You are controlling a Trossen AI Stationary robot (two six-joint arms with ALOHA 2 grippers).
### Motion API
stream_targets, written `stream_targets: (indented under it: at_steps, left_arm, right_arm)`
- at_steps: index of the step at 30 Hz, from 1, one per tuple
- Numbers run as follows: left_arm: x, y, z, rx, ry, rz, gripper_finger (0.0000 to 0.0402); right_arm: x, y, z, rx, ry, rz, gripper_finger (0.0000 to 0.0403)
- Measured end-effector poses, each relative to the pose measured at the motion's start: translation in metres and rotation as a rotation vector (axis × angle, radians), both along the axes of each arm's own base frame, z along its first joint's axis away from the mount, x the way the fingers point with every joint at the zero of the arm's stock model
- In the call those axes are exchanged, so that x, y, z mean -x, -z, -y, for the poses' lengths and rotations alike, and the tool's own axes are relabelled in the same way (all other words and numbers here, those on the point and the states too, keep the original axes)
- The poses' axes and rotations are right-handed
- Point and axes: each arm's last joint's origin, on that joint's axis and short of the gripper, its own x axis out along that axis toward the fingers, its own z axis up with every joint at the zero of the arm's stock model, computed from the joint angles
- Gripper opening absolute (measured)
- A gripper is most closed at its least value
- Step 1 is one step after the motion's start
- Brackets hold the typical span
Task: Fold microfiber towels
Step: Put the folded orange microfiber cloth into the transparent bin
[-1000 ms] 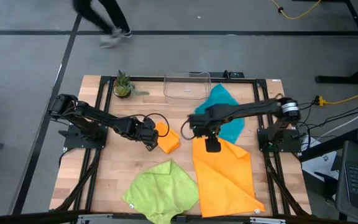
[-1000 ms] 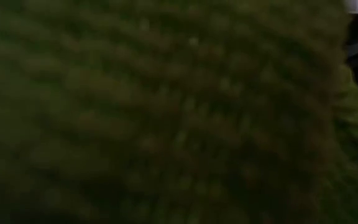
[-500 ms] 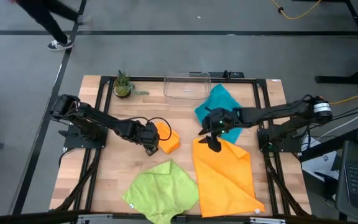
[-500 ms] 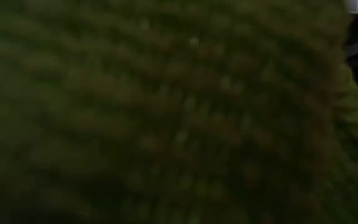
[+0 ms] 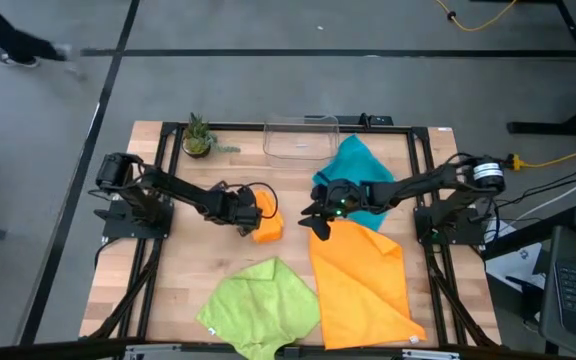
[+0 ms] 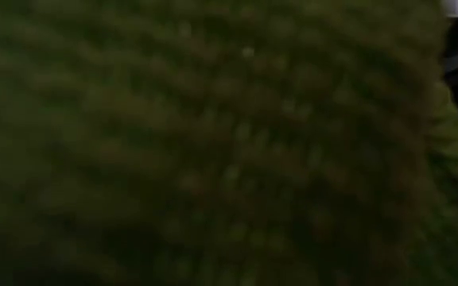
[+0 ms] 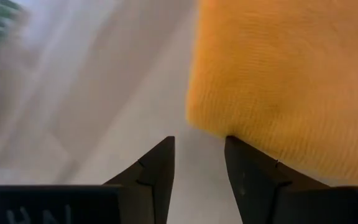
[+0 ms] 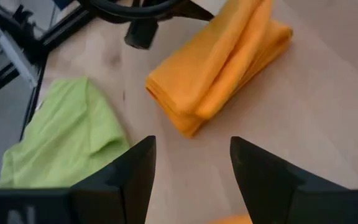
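Nearest you, at the table's front edge, you have the lime green towel point(image 5: 261, 305) lying rumpled, so close to the low camera that its weave fills that whole view point(image 6: 213, 143). Just beside it on the right, the large orange towel point(image 5: 360, 285) is spread flat, running from the front edge up toward the middle of the wooden table point(image 5: 168, 270).

At the far corner of that spread cloth you find the right gripper point(image 5: 316, 222), low over the wood. Your right wrist view shows its two fingers point(image 8: 135, 168) standing apart with nothing between them, only bare table; ahead of them lies the folded orange towel point(image 8: 219, 65) and off to one side the green one point(image 8: 67, 134).

Left of centre, the folded orange towel point(image 5: 266, 218) sits as a small thick bundle. The left gripper point(image 5: 245, 212) is right against its left side. In your left wrist view the fingers point(image 7: 157, 171) are parted and empty, their tips at the bundle's edge point(image 7: 278, 81); one tip looks to meet the cloth, though you cannot tell for sure that it touches.

Farther back, the teal towel point(image 5: 353, 170) lies loose and bunched behind the right arm. Beyond it, at the back edge, stand the clear plastic bin point(image 5: 300, 138) and, toward the left corner, a small potted plant point(image 5: 198, 135). On the floor past the table, a person's foot point(image 5: 18, 50) shows at the far left
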Motion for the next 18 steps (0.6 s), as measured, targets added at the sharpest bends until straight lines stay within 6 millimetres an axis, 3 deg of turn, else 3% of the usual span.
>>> stream_targets:
  at_steps: [7, 11, 18]
  left_arm:
    - [0.0, -0.002, -0.01, -0.063, -0.039, 0.003, 0.0135]
    - [0.0, -0.001, -0.004, -0.039, -0.019, 0.003, 0.0135]
    - [0.001, -0.001, 0.003, -0.024, -0.019, 0.02, 0.0135]
  right_arm:
    - [-0.012, 0.007, 0.003, 0.006, 0.023, 0.093, 0.0209]
    - [-0.012, 0.011, 0.006, -0.105, 0.09, 0.073, 0.0213]
    - [-0.015, 0.027, 0.015, -0.162, 0.156, 0.026, 0.0261]
